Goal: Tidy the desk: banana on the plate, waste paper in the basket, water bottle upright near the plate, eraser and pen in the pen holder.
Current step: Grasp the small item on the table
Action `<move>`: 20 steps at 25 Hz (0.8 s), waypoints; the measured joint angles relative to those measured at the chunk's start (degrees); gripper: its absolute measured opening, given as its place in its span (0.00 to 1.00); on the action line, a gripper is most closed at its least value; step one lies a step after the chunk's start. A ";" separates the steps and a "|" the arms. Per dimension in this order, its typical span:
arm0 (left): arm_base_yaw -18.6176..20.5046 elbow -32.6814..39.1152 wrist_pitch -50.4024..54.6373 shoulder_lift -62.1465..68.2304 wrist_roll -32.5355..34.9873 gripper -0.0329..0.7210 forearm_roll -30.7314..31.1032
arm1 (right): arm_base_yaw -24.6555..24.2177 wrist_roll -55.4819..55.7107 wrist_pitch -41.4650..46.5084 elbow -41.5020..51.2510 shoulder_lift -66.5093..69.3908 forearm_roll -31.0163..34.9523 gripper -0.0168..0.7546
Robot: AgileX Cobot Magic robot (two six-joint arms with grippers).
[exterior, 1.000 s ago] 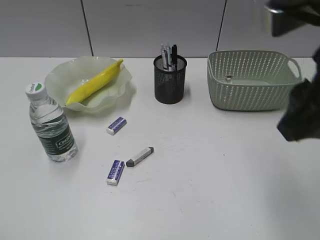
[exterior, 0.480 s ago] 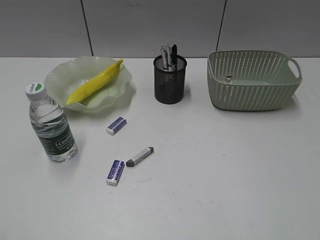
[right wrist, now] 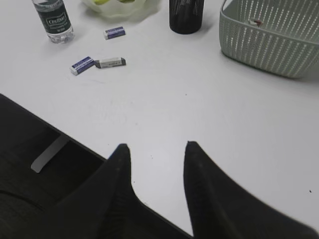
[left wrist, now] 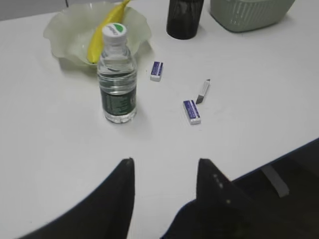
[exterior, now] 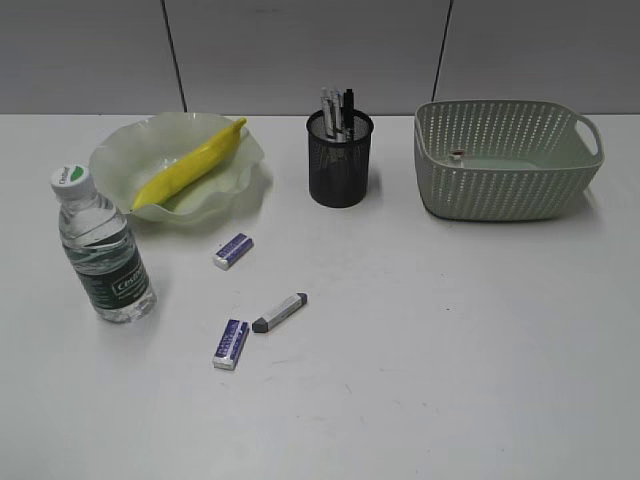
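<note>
The banana (exterior: 190, 165) lies in the plate (exterior: 115, 160) at the back left. In front of it the water bottle (exterior: 102, 250) stands upright. Pens (exterior: 338, 104) stick out of the pen holder (exterior: 340, 165). Three erasers lie on the desk (exterior: 450, 330): two purple-sleeved ones (exterior: 232, 251) (exterior: 231, 344) and a grey-white one (exterior: 280, 312). A small scrap (exterior: 457, 155) sits in the basket (exterior: 505, 165); I cannot tell if it is the waste paper. My left gripper (left wrist: 164, 162) and right gripper (right wrist: 155, 146) hang open and empty over the desk's near edge.
Neither arm shows in the exterior view. The desk's front edge (right wrist: 75, 139) and a dark drop below it run under both grippers. A grey panelled wall (exterior: 300, 50) stands behind the desk.
A few moments ago the right arm showed as a dark shape at the right edge of the exterior view; it has since left that view. The objects have not moved.
</note>
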 joint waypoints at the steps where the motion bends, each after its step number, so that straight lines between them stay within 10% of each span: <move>1: 0.00 -0.37 -0.60 2.20 0.00 0.45 -0.86 | 0.00 0.05 -0.16 0.00 -0.50 -0.07 0.40; 20: -1.40 -15.74 -23.63 74.41 0.20 0.50 -14.46 | 0.12 -4.53 -0.35 0.38 0.33 0.01 0.40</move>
